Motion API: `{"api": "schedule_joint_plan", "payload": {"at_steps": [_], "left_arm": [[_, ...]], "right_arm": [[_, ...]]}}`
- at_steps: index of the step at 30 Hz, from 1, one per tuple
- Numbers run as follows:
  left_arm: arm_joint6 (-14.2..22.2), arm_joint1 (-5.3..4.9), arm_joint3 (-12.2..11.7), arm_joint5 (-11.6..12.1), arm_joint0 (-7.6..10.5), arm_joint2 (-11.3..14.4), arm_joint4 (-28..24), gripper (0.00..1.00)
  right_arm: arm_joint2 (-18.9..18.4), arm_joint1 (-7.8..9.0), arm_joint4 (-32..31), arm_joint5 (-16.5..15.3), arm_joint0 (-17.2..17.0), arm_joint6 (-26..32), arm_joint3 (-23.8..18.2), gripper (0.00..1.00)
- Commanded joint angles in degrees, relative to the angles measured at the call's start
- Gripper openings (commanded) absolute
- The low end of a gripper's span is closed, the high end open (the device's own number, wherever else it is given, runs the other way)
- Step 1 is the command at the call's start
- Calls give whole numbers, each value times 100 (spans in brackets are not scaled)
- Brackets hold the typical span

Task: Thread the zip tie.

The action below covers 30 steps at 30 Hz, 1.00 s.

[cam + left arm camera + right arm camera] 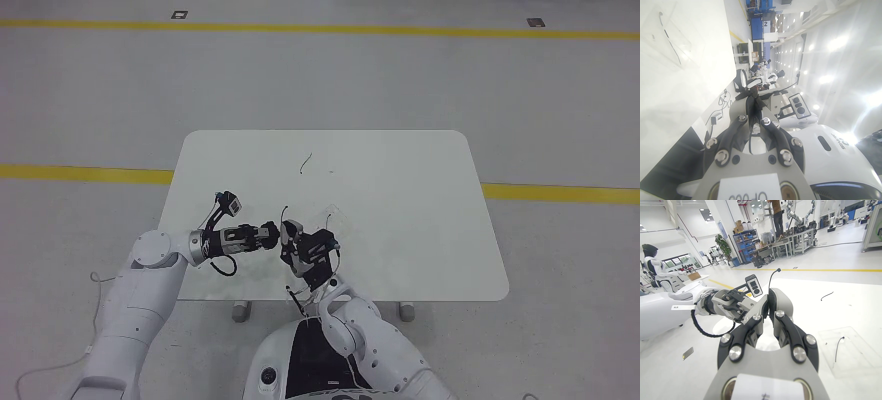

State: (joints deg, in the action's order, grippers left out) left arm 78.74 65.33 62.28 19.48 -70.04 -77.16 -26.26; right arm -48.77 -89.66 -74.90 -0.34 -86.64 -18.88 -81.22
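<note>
Right wrist view: we see the right gripper (769, 304) with fingers (781, 303) pinched narrow on the black zip tie (770, 283), its head standing above them. The left gripper (753, 102) meets it tip to tip, likewise clamped on the strand, over the white surface (420, 200). Beyond lie a loose tie (827, 295) and a clear tray (857, 340) with another.

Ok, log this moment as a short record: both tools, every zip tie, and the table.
left tool: shut on the zip tie, close beside the right tool
right tool: shut on the zip tie, head end sticking up above its fingers
loose zip tie: flat on the table, apart from both arms
clear tray: on the table, holding a spare zip tie
</note>
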Motion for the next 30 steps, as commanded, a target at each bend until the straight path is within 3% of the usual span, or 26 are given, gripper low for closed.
{"api": "schedule_joint_plan", "payload": {"at_steps": [1,11,13,14,17,22,30], "left_arm": [[0,0,0,0,0,0,0,0],[0,0,0,0,0,0,0,0],[0,0,0,0,0,0,0,0],[0,0,0,0,0,0,0,0],[0,0,0,0,0,0,0,0],[0,0,0,0,0,0,0,0],[0,0,0,0,0,0,0,0]], "right_arm": [[3,4,-6,9,-2,1,2,0],[31,16,18,21,-5,1,46,0],[43,15,41,18,-1,-2,46,36],[49,14,55,18,3,-3,45,40],[62,13,74,18,25,10,33,40],[68,14,76,20,79,59,7,27],[89,10,92,83,124,71,-23,18]]}}
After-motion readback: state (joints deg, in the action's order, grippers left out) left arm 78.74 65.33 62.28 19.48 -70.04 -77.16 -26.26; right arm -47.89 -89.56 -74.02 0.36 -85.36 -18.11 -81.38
